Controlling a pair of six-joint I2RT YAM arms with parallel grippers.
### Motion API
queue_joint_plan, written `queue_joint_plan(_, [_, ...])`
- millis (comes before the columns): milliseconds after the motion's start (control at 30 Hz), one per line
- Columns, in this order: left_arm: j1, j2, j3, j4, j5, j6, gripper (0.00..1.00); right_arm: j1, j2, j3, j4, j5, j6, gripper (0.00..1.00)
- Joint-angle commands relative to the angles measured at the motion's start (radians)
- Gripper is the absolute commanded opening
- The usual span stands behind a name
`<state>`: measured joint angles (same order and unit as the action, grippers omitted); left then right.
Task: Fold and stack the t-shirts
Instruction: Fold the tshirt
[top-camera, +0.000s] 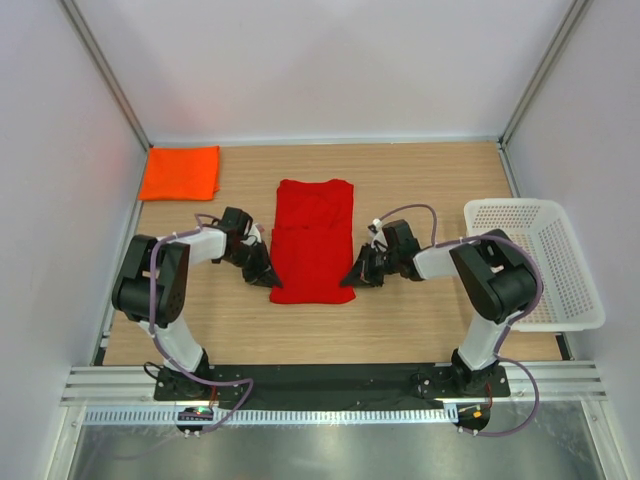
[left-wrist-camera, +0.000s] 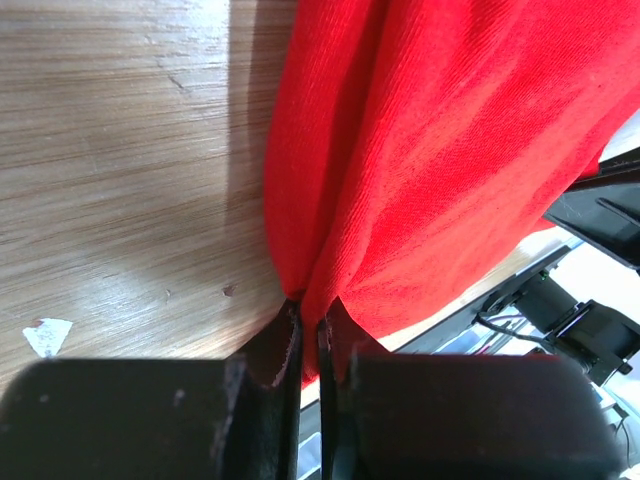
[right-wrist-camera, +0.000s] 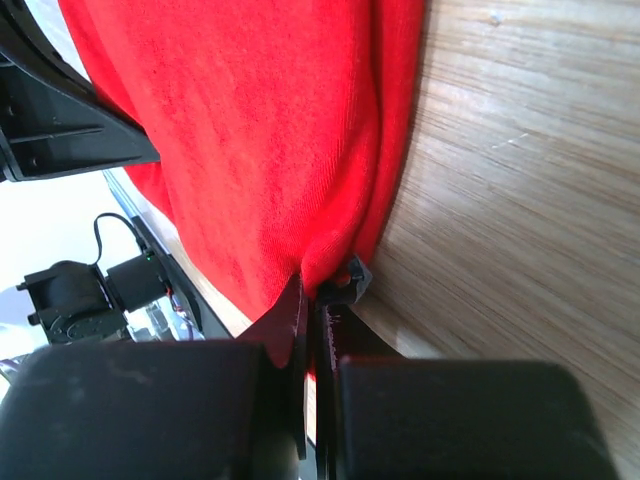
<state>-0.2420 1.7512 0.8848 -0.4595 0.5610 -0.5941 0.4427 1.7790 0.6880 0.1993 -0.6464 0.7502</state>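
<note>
Red t-shirt (top-camera: 312, 245) flat at mid-desk, long axis near to far. Left pincer (top-camera: 268, 278) clenched on its left edge by the near corner; right pincer (top-camera: 350, 280) clenched on the right edge opposite. Orange t-shirt (top-camera: 180, 172) folded, at far left corner of desk (top-camera: 420, 185). White basket (top-camera: 560, 215) overhanging right edge.
</note>
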Motion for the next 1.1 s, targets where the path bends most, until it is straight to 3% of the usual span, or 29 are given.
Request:
queue_joint_plan(0, [-0.013, 0.018, -0.050, -0.014, -0.150, 0.042, 0.00, 0.011, 0.043, -0.047, -0.075, 0.165, -0.049, 0.01])
queue_joint_plan(267, [-0.014, -0.094, -0.076, -0.065, -0.139, -0.001, 0.00, 0.004, -0.139, -0.008, -0.297, 0.199, -0.084, 0.01])
queue_joint_plan(600, [-0.072, -0.327, -0.188, -0.085, -0.131, -0.119, 0.00, 0.013, -0.256, -0.116, -0.284, 0.083, -0.045, 0.01])
queue_joint_plan(833, [-0.203, -0.585, -0.274, -0.117, -0.159, -0.297, 0.00, 0.034, -0.515, -0.176, -0.418, 0.044, -0.020, 0.01])
queue_joint_plan(1067, [-0.289, -0.924, -0.317, -0.275, -0.233, -0.469, 0.00, 0.040, -0.783, -0.241, -0.558, -0.006, 0.069, 0.01])
